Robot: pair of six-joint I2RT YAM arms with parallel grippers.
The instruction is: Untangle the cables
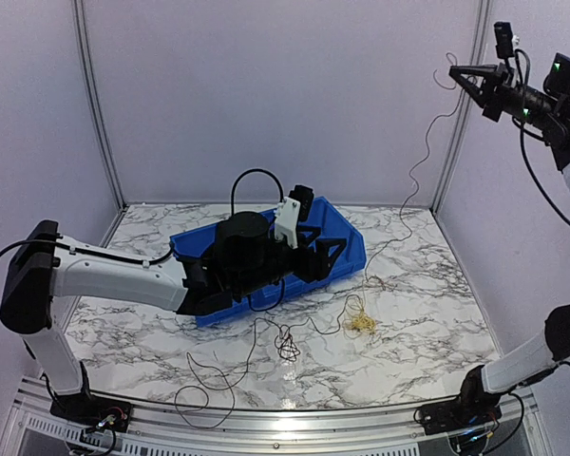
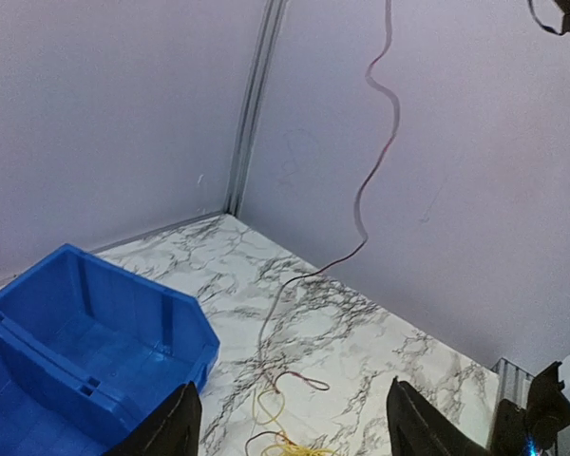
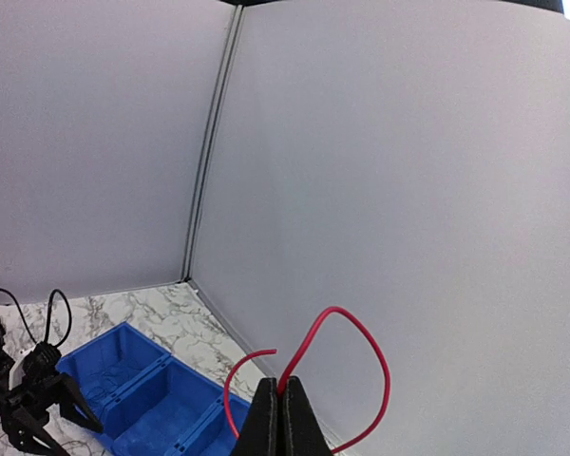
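Pinching red cable (image 3: 333,310) at top view's upper right, R gripper (image 1: 457,72) is clamped tight; L gripper (image 2: 290,423) gapes wide by blue bin (image 1: 348,243), centre.

Left arm (image 1: 114,277) and right arm (image 1: 522,359) have white links, black joints, looping black arm cables (image 1: 256,171); left gripper (image 2: 290,427) and right gripper (image 3: 281,410) are black.

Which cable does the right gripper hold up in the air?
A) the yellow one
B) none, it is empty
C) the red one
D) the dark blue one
C: in the right wrist view the right gripper is shut on a red cable that loops above its fingertips.
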